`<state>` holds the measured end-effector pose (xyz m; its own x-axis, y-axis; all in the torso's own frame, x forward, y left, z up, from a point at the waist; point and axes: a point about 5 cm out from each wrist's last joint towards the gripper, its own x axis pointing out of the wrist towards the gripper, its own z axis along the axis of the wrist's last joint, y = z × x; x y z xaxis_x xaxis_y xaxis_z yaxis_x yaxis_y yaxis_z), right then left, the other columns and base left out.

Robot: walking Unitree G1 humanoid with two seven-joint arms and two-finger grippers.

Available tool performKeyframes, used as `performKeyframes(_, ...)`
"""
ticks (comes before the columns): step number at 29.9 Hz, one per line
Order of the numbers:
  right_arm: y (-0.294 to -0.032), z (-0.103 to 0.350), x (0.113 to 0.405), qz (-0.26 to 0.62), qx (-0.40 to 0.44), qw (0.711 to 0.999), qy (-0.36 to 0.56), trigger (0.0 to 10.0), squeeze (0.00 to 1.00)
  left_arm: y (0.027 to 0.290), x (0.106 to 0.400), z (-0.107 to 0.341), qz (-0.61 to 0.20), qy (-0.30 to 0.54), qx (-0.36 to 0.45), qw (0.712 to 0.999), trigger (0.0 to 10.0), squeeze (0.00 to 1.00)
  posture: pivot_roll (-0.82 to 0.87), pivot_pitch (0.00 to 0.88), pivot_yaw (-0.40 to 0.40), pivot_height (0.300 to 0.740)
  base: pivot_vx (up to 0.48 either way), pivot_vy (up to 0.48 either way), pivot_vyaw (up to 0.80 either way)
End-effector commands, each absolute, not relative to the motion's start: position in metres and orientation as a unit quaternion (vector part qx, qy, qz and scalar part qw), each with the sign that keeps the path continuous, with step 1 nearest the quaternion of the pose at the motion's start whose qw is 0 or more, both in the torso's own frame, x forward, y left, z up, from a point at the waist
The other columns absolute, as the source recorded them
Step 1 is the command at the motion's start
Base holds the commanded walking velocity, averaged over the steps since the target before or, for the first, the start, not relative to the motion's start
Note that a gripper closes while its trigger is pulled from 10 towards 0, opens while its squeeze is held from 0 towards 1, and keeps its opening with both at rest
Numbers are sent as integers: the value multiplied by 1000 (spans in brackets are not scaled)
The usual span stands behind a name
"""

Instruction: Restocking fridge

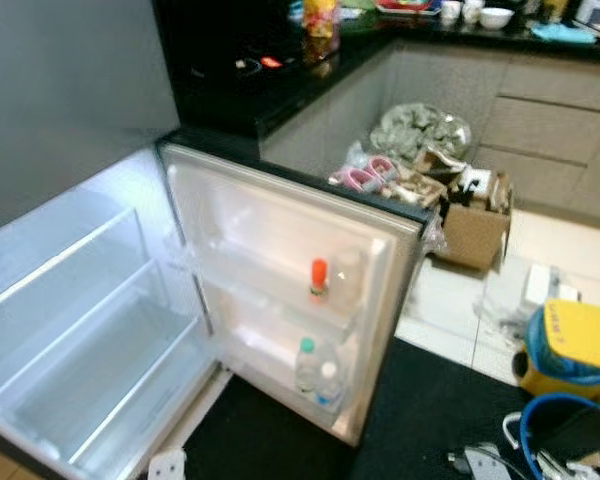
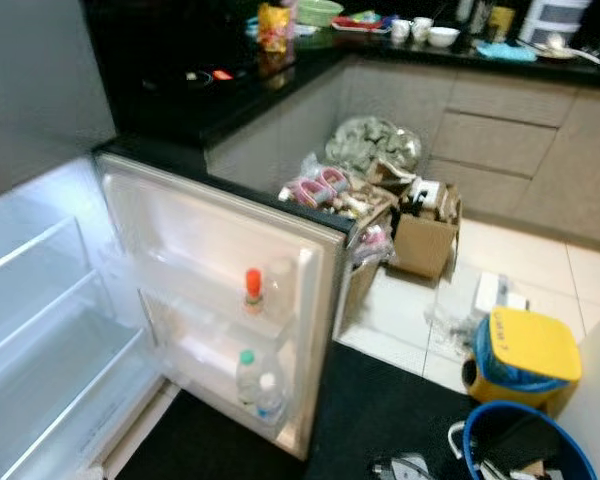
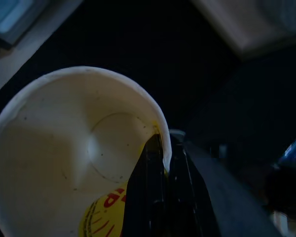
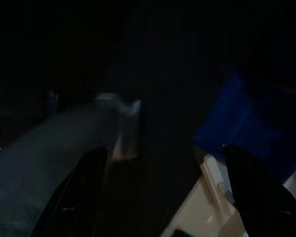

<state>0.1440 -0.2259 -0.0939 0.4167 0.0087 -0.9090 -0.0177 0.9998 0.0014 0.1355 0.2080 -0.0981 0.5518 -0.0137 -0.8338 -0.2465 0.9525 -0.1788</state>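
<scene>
- Left gripper (image 3: 164,163): jaws clenched on the rim of a white cup (image 3: 79,158), one finger inside, one outside.
- Right gripper (image 4: 163,163): fingers spread, holding nothing, over a dark floor.
- Fridge door (image 1: 280,270): open, bottles (image 1: 318,372) on its shelves.

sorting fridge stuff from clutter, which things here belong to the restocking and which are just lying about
Job:
open fridge door
orange-capped bottle
two water bottles
white cup clamped in left end effector

Lying about:
cardboard box
yellow-lidded bin
blue bucket
</scene>
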Motion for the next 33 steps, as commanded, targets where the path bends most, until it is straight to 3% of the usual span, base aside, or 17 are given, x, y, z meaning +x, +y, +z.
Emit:
performKeyframes(1,-228,-94,143,7,-8,840,543,10000,0,206,130,-101,70,477,-141,865,10000,0,-31,6,23,740,0,0,0)
performKeyframes(5,-227,-94,143,9,-7,840,543,10000,0,206,130,-100,61,479,-137,865,10000,0,-30,7,24,740,0,0,0)
performKeyframes(11,-226,-95,141,9,-6,839,544,10000,0,206,129,-101,63,480,-138,864,10000,0,-32,8,26,740,0,-444,0)
performKeyframes(21,-227,-96,138,8,-5,837,547,10000,0,211,130,-100,85,478,-126,865,10000,0,-33,10,29,740,0,0,0)
performKeyframes(27,-227,-96,137,9,-3,837,548,10000,0,237,152,-86,149,428,-118,884,10000,0,-28,21,31,740,0,0,0)
performKeyframes(31,-227,-96,137,13,-6,838,545,10000,0,263,179,-66,196,361,-134,902,10000,0,-26,26,34,740,0,0,0)
performKeyframes(33,-227,-91,150,15,6,854,520,10000,0,277,202,-47,211,300,-150,918,10000,0,-21,28,36,740,0,0,0)
